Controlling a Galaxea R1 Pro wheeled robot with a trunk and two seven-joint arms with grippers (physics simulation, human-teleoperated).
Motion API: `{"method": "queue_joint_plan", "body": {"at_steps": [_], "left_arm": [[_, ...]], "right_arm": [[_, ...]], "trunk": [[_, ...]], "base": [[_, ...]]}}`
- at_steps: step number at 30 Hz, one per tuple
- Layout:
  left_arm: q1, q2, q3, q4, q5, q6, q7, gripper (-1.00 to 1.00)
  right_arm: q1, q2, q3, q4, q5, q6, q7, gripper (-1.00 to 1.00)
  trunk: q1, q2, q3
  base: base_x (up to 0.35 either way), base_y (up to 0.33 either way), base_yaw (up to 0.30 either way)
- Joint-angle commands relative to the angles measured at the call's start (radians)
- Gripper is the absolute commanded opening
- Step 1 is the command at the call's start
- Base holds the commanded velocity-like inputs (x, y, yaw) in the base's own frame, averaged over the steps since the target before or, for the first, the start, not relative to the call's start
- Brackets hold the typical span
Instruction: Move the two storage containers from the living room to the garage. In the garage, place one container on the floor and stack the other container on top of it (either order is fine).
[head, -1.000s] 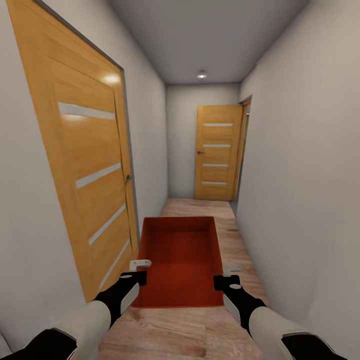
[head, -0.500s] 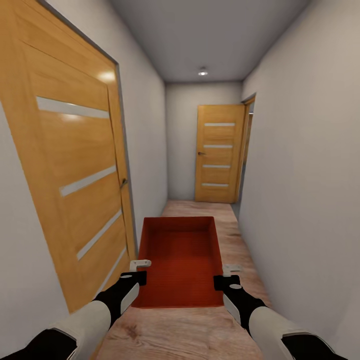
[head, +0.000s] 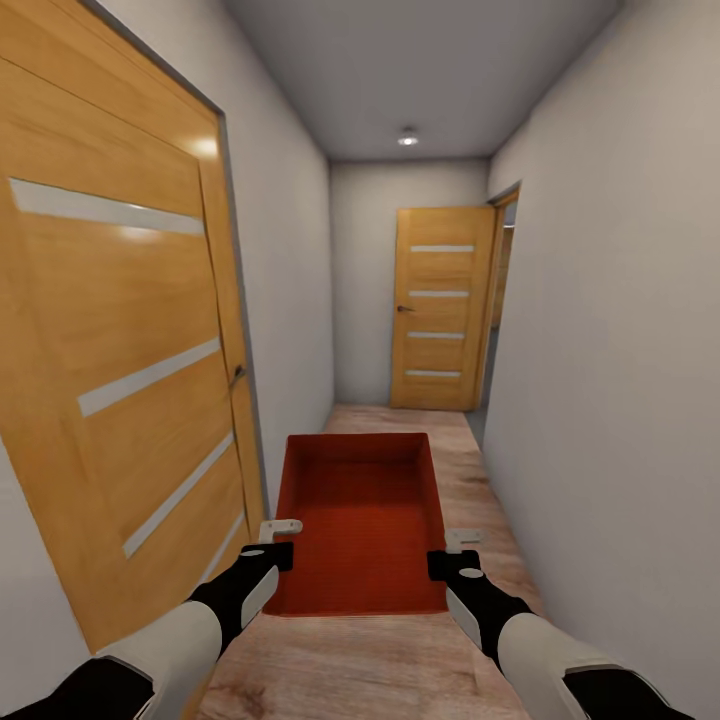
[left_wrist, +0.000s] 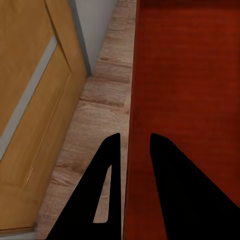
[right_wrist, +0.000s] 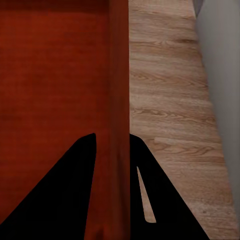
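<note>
While you hold the storage container (head: 362, 520) out ahead of the trunk, it sits level between both arms in a narrow corridor — open top up, nothing inside it. Your left tool (head: 278, 541) pinches the container's left long wall near the near corner; the left wrist view shows one finger (left_wrist: 102, 195) outside the wall and the other inside, closed down on the thin rim. Your right tool (head: 450, 550) does the same on the right wall — one finger (right_wrist: 150, 200) outside, one inside, wall clamped between them.

Below the container, light wood plank floor (head: 480, 500) runs down the corridor. Close on your left stands an orange wooden door (head: 130, 350) with pale horizontal strips, set in the grey wall. A second like door (head: 438, 308) stands open against the far end, and just beside it on the right a doorway (head: 500, 300) opens. One ceiling lamp (head: 407, 139) glows at the far end.
</note>
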Motion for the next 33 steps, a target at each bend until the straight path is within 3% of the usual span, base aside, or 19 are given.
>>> {"method": "queue_joint_plan", "body": {"at_steps": [1,9,22,33], "left_arm": [[-0.002,0.032,0.053,-0.005,-0.023,-0.008,0.019,-1.0],[-0.002,0.032,0.053,-0.005,-0.023,-0.008,0.019,-1.0],[-0.002,0.032,0.053,-0.005,-0.023,-0.008,0.019,-1.0],[-0.002,0.032,0.053,-0.005,-0.023,-0.008,0.019,-1.0]], "right_arm": [[0.0,0.0,0.003,0.003,-0.01,-0.002,0.006,-1.0],[0.0,0.0,0.003,0.003,-0.01,-0.003,0.006,-1.0],[0.0,0.0,0.003,0.003,-0.01,-0.001,0.005,-1.0],[0.0,0.0,0.003,0.003,-0.01,-0.001,0.006,-1.0]], "trunk": [[0.001,-0.002,-0.002],[0.001,-0.002,-0.002],[0.001,-0.002,-0.002],[0.001,-0.002,-0.002]], "base": [[0.322,0.0,0.0],[0.322,0.0,-0.012],[0.322,0.0,-0.2],[0.322,0.0,-0.018]]}}
